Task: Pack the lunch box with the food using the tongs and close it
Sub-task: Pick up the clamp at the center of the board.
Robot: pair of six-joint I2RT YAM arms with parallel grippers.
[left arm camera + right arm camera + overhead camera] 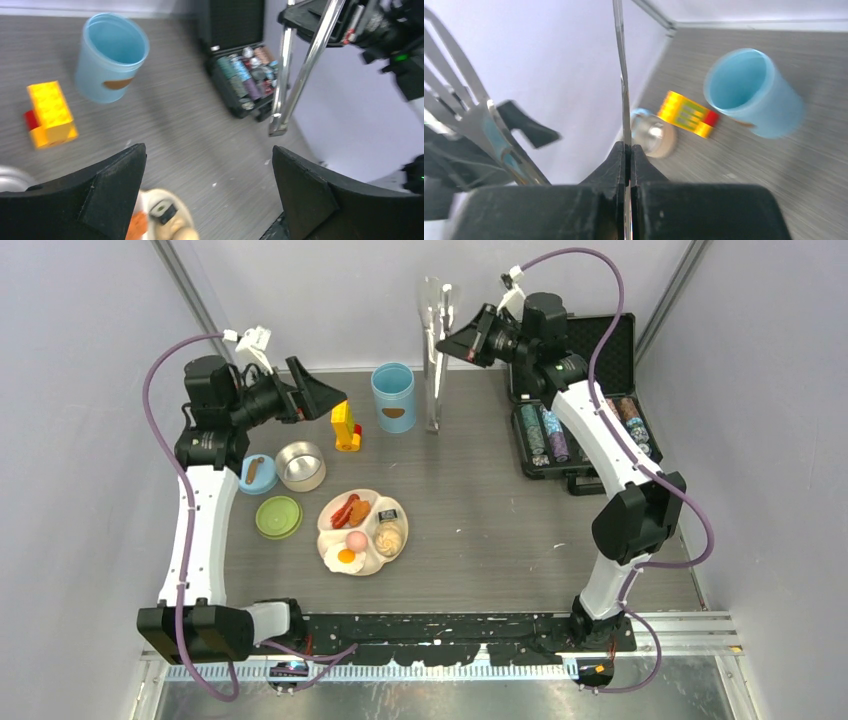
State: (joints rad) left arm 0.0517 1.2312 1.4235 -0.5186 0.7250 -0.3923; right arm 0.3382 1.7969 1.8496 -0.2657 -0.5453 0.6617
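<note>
Lunch box in parts:
- light-blue canister (393, 397) upright, open, at 12 o'clock of food
- steel bowl (301, 465) at 10
- green lid (278, 517) at 9
- blue lid (259, 474) at bowl's 9

Food on cream plate (322, 528):
- red sausages (345, 510) and nugget (360, 513) at 11
- dark piece (387, 514) at 1
- bun (388, 538) at 4
- fried egg (345, 558) at 7
- pink egg (356, 540) at centre

Silver tongs (434, 350) off table, near-vertical, at canister's 2, one arm pinched in right gripper (628, 152).

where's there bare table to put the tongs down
Widest bare patch of grey table: between the cream divided plate and the black foam-lined case, nearer than the light-blue cylindrical canister. A narrower strip runs on the plate's near side. Crowded on the left: small steel bowl, green round lid, yellow brick block.
</note>
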